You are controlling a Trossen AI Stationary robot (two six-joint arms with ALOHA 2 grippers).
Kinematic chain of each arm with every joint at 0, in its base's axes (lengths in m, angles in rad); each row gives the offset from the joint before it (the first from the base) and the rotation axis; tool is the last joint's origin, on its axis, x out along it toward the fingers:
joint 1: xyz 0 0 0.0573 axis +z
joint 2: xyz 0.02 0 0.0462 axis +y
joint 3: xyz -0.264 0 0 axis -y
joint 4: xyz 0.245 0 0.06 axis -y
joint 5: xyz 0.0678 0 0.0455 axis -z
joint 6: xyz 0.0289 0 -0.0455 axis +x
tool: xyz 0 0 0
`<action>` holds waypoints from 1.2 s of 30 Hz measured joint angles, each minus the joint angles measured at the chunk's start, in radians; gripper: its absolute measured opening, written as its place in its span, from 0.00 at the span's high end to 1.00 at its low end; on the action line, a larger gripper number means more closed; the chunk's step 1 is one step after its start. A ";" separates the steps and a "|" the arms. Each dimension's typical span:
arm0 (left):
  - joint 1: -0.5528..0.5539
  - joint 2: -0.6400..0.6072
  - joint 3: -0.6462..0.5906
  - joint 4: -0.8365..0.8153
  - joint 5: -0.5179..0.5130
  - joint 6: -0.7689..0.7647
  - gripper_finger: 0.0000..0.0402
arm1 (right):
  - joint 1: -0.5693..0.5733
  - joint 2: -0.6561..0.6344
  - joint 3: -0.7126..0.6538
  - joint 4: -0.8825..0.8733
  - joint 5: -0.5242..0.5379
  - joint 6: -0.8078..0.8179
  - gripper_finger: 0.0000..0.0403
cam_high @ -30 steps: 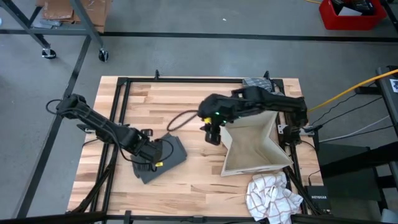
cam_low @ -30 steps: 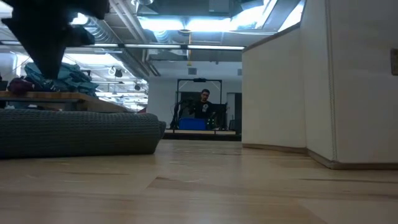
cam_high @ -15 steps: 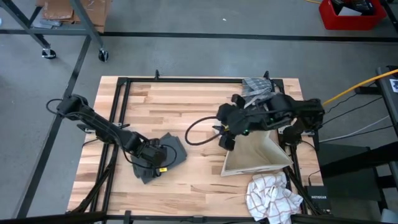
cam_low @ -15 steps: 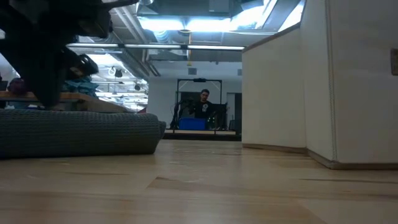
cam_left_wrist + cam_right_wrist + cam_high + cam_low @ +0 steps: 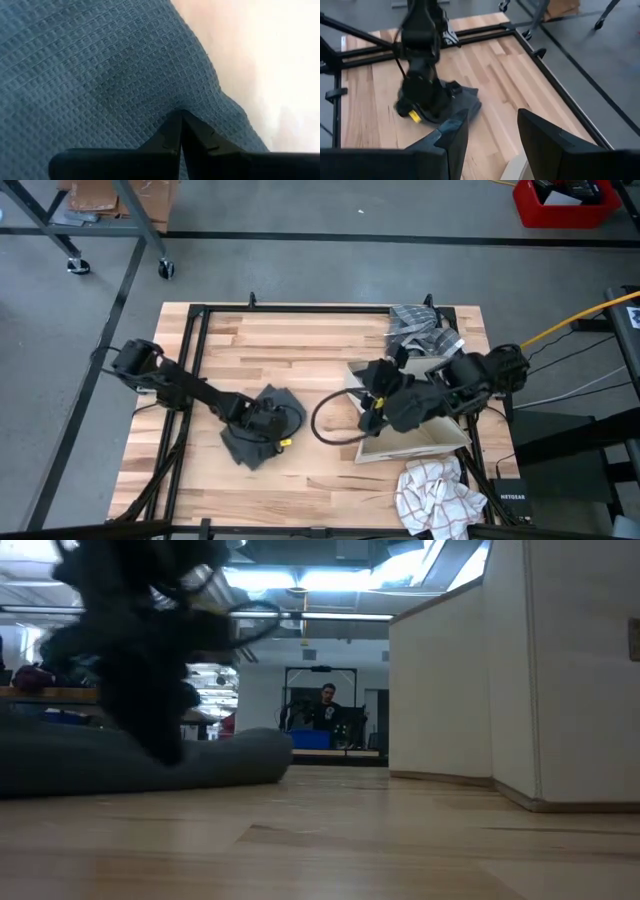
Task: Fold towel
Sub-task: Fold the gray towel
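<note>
Room: we see a grey workshop floor around the counter; in the low view a person sits far back under ceiling lights.
Counter: we note pale wood planks inside a black frame.
Box: we see a beige open box at the counter's right side, its wall filling the right of the low view.
Right arm: we see it lying across the box, its gripper at the box's left edge, well apart from the grey towel; its fingers stand apart with nothing between them.
Left arm: we see it reaching from the counter's left edge, its gripper down on the grey towel; the fingers are pressed together, and we cannot tell whether any cloth is pinched between their tips.
Grey towel: we find the waffle-weave towel bunched on the counter left of centre, under the left gripper.
Checked cloth: we see a white checked cloth at the near right corner, just beside the box.
Patterned cloth: we see a grey-and-white cloth at the far right corner, behind the box.
</note>
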 joint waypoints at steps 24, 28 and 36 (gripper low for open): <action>0.390 0.051 0.002 -0.080 -0.255 -0.044 0.99 | 0.068 0.000 0.000 -0.009 0.109 0.060 0.57; 0.479 0.052 0.002 -0.078 -0.280 -0.011 0.99 | 0.068 0.001 0.000 -0.009 0.109 0.060 0.57; 0.662 0.053 0.001 -0.084 -0.291 0.125 0.99 | 0.068 0.001 0.000 -0.025 0.098 0.060 0.57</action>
